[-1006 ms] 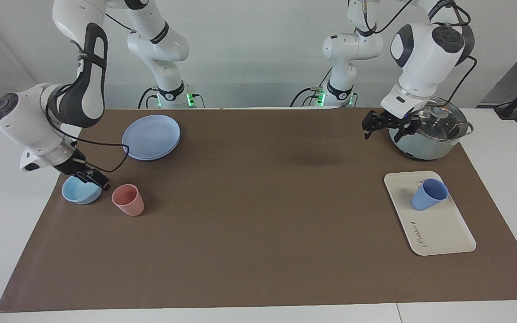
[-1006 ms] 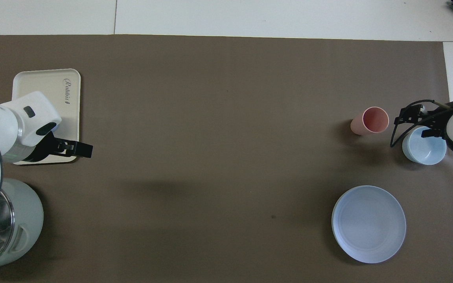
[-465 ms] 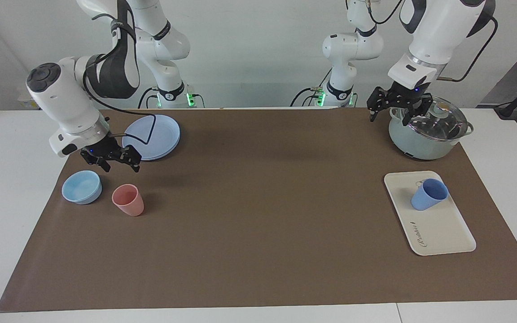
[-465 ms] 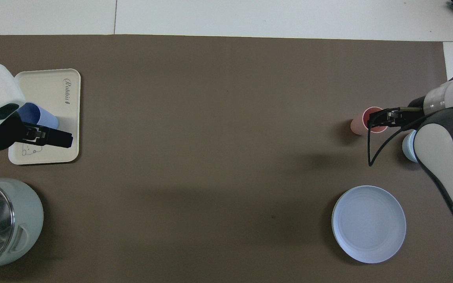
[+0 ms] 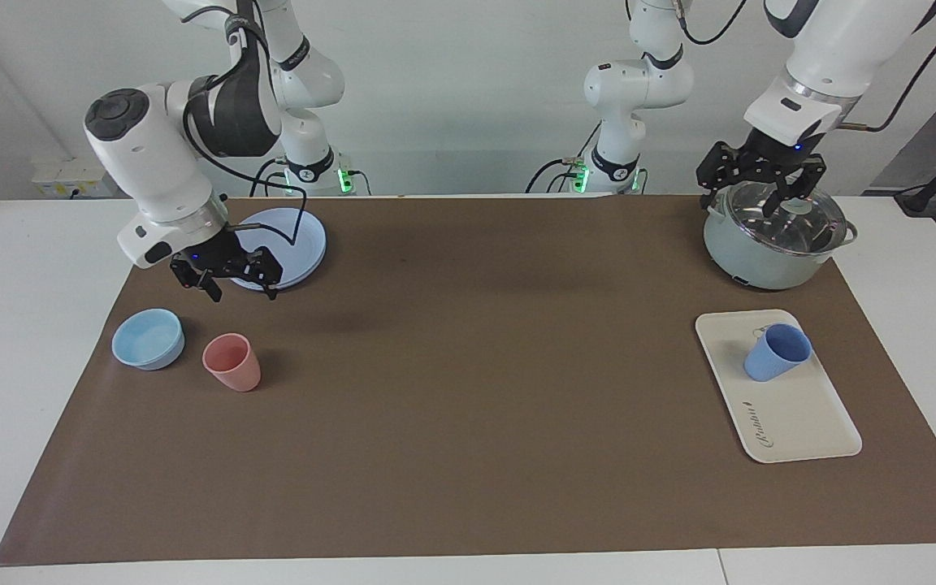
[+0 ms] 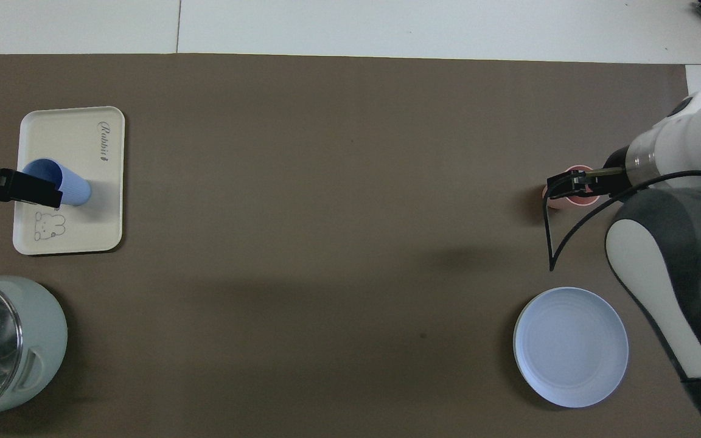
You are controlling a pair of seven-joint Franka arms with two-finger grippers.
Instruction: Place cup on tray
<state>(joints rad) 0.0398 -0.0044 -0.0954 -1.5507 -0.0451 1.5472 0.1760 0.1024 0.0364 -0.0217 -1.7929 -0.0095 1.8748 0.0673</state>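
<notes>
The periwinkle-blue cup (image 5: 777,353) stands upright on the cream-white tray (image 5: 797,418) at the left arm's end of the table, on the half of the tray nearer to the robots. In the overhead view the cup (image 6: 67,182) stands beside the bear drawing on the tray (image 6: 86,137). My left gripper (image 5: 760,191) is open and empty, raised near the tray; in the overhead view it (image 6: 28,188) partly covers the cup. My right gripper (image 5: 228,284) is open and empty, raised near the pink cup; in the overhead view it (image 6: 569,184) covers the pink cup.
A grey-green pot with a glass lid (image 5: 773,244) stands nearer to the robots than the tray. At the right arm's end are a round blue plate (image 5: 289,236), a light-blue bowl (image 5: 148,339) and a salmon-pink tumbler (image 5: 232,363).
Both arms rose. The right gripper left the light-blue bowl and went up near the pink tumbler. The left gripper rose near the tray. The cup stayed put.
</notes>
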